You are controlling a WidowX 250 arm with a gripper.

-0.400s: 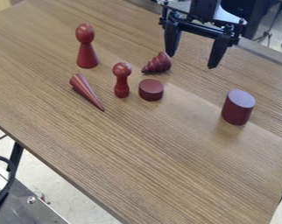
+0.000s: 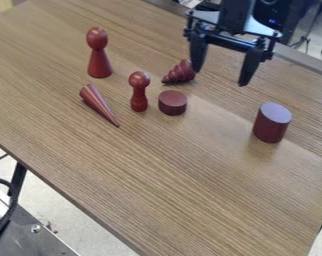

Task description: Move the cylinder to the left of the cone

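Standing upright toward the right of the table point(image 2: 170, 200), well apart from the other pieces: the tall cylinder point(image 2: 272, 122), probably the piece needing transport. Occupying the right side of the layout, opposite the goal, and so leaving the required placement undone. Lying on its side at the left, with the tip toward the near edge: the slim cone point(image 2: 99, 105), probably serving as the reference and offering space on its left for setting down the cylinder. Resting between cone and cylinder: the low disc point(image 2: 172, 102), with the small pin point(image 2: 139, 91) standing upright just beside it. Lying farther back, behind the disc: the ridged cone point(image 2: 180, 72), making the choice of reference slightly uncertain. Standing upright at the far left: the large pawn point(image 2: 98, 52), apparently playing no part in the move. Hanging above the far part of the table, apart from the cylinder: the gripper point(image 2: 221, 77), spreading both fingers wide and pinching nothing. Judging by this arrangement, only approaching; leaving the grasp, lift, leftward carry past the standing pieces, upright placement and release all to be done.
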